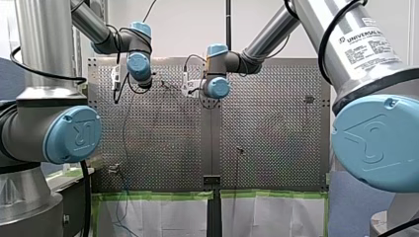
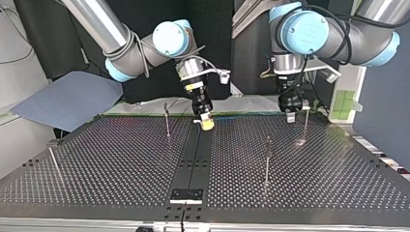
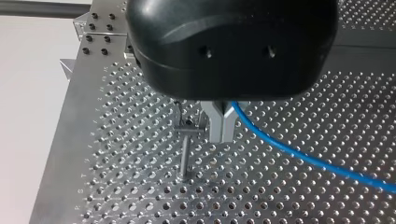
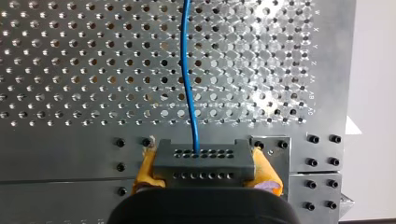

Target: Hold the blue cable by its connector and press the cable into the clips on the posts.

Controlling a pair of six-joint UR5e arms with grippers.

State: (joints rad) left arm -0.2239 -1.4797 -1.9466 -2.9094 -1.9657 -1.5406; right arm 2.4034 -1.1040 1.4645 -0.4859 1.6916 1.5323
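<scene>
Right wrist view: my right gripper (image 4: 205,173) is clenched on the grey connector (image 4: 201,158), a rectangular plastic block with two rows of small holes. Its yellow pads (image 4: 148,170) squeeze both short ends. The blue cable (image 4: 189,84), thin, smooth and round, leaves the block's middle and runs straight ahead of the gripper over the perforated metal surface (image 4: 70,70).

In the left wrist view my left gripper (image 3: 220,126), black with metal fingers, appears clamped on that cable, which curves gently away from the fingers. The post (image 3: 186,156), a slim steel rod with a small clip (image 3: 187,125) on top, stands just beside the fingers, on the side away from the cable.

My left arm is plainly the nearer one to this post; both sit at the upper right of the top view. The press, I judge, needs a short sideways shift to bring the cable's run across the clip.
</scene>
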